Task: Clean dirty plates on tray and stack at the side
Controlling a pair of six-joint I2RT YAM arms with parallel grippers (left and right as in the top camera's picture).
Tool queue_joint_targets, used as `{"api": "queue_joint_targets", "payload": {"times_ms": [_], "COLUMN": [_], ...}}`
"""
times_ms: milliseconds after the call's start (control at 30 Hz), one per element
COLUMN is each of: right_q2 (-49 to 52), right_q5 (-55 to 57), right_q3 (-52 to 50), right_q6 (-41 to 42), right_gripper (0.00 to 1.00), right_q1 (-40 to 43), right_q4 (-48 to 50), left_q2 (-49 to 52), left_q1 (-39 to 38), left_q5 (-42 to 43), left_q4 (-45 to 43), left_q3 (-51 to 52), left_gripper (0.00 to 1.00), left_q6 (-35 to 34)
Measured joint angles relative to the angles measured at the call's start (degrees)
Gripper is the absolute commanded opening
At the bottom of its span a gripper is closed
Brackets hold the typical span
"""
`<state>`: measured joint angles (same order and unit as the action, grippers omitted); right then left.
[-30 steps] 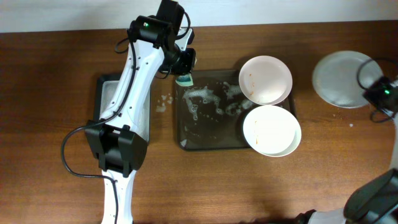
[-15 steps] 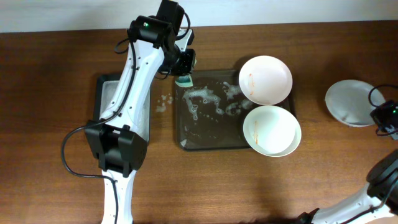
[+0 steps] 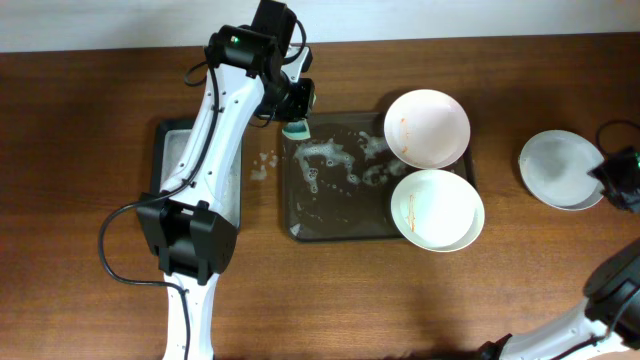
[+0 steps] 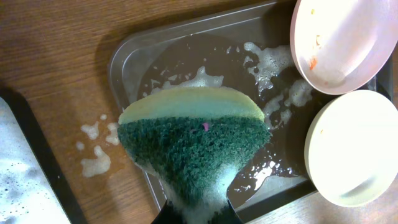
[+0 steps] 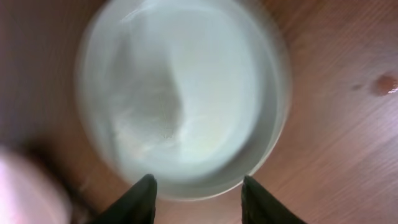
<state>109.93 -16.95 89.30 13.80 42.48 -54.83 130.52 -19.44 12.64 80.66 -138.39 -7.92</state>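
Note:
My left gripper (image 3: 295, 105) is shut on a green and yellow sponge (image 3: 296, 129), held above the far left corner of the dark tray (image 3: 330, 228). In the left wrist view the sponge (image 4: 193, 149) fills the middle above the gripper (image 4: 198, 214). Two white plates with orange smears (image 3: 427, 128) (image 3: 437, 209) sit on the tray's right side. The third plate (image 3: 560, 170) lies on the table at the far right. My right gripper (image 3: 612, 178) is at its right edge. In the right wrist view the fingers (image 5: 198, 199) are open, straddling that plate's (image 5: 180, 99) rim.
A narrow black tray with foam (image 3: 165, 150) stands left of the dark tray, under my left arm. Soap foam lies in the dark tray (image 3: 335, 160) and as spots on the table (image 3: 262, 165). The dark tray's rim (image 4: 130, 56) also shows in the left wrist view.
The right arm carried the third plate from the far right back toward the front and it now lies lower on the table. The left arm and sponge have not moved.

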Motion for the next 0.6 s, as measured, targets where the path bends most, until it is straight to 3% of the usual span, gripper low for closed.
{"api": "queue_joint_targets", "payload": {"times_ms": [233,467,600], "right_q2": [-4.37,-4.35,-4.35], "right_q5": [-8.7,-8.41,-5.05], "right_q3": [1.31,-0.92,-2.82], "right_q6": [-6.78,-9.31,-6.56], "right_gripper": [0.44,0.4,0.4], "right_q1": [-16.39,-31.89,-40.7], "right_q4": [-16.59,-17.57,-13.44], "left_q2": [0.0,0.0,0.0], "left_q1": [0.0,0.0,0.15], "left_q5": [-0.07,-1.95,-3.96], "left_q4": [-0.02,-0.11,-0.15], "left_q3": [0.0,0.0,0.0], "left_gripper": [0.01,0.01,0.01], "left_q6": [0.0,0.0,0.0]}}
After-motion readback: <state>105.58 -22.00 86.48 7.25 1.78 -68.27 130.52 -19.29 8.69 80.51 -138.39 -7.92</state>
